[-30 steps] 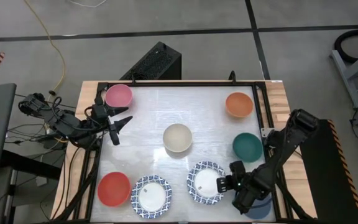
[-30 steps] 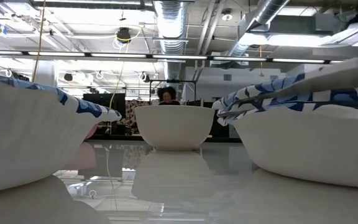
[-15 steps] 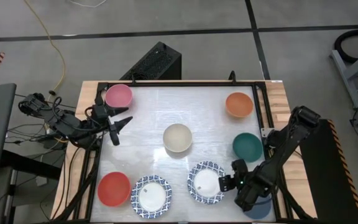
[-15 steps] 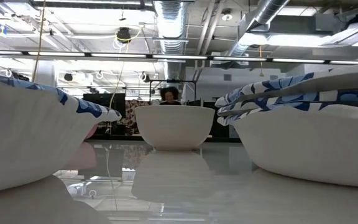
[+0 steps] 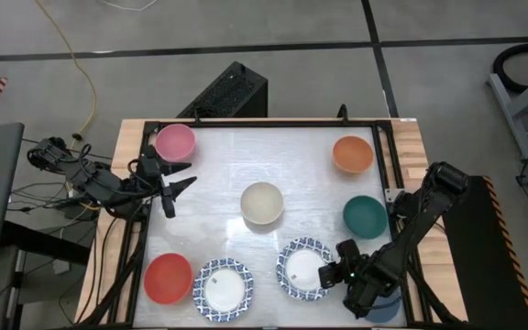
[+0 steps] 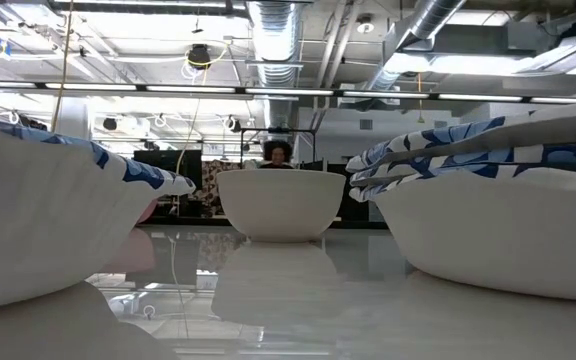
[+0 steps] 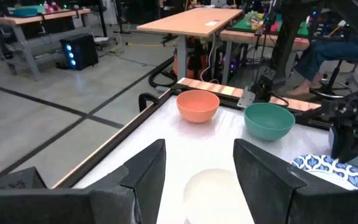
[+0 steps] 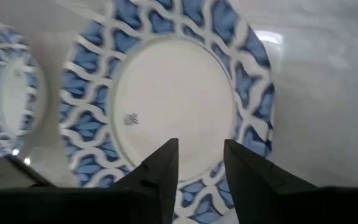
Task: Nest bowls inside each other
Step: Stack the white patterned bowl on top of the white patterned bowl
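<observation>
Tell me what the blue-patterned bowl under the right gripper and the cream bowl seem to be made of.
Blue-patterned bowl: probably glazed ceramic or melamine; glossy white centre with printed blue lattice rim, light glinting off it.
Cream bowl: looks like smooth plastic or ceramic with a satin finish; even colour, soft sheen, no pattern. Neither can be settled by look alone.

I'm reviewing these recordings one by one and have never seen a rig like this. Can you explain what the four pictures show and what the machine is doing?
Two dark robot arms work at a white table. One camera looks straight down, one sits at table level, and one rides on each wrist.

On the table lie a pink bowl, orange bowl, cream bowl, teal bowl, red bowl and two blue-patterned bowls. A blue bowl peeks from under the right arm.

The left claw waits open beside the pink bowl, holding nothing. The right claw hangs open over a patterned bowl, its fingers apart, gripping nothing.
</observation>
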You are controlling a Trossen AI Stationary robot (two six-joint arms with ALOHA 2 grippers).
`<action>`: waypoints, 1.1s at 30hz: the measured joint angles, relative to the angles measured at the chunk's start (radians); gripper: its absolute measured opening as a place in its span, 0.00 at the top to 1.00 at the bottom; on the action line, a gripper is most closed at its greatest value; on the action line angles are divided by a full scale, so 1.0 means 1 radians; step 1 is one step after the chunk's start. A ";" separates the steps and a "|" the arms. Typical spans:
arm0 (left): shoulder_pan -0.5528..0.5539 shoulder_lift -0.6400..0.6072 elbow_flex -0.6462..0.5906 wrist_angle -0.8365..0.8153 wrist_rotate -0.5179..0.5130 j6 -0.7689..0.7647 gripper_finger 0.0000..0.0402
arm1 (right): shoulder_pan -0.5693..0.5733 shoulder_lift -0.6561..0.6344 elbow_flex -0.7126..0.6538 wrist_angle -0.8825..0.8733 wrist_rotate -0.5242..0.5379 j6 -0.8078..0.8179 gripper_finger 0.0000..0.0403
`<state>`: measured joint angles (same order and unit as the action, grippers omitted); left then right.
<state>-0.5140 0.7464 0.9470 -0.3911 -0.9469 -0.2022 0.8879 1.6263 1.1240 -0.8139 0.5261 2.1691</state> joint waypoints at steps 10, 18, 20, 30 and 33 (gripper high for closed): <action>0.000 0.000 0.000 -0.010 0.021 -0.003 0.56 | -0.019 0.016 0.000 -0.058 -0.083 -0.003 0.66; 0.000 0.000 0.000 -0.017 0.135 -0.019 0.56 | -0.054 0.016 0.000 -0.054 -0.085 -0.035 0.66; 0.000 0.000 0.000 -0.017 0.181 -0.035 0.56 | -0.065 0.015 0.000 -0.039 -0.082 -0.064 0.66; 0.032 0.086 0.000 -0.238 0.629 -0.303 0.56 | -0.078 -0.093 0.000 -0.007 0.088 -0.107 0.66; 0.051 0.161 0.000 -0.286 0.695 -0.354 0.56 | -0.078 -0.124 0.001 -0.007 0.124 -0.130 0.66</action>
<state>-0.4626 0.9076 0.9474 -0.6770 -0.2520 -0.5560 0.8098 1.5028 1.1248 -0.8211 0.6497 2.0395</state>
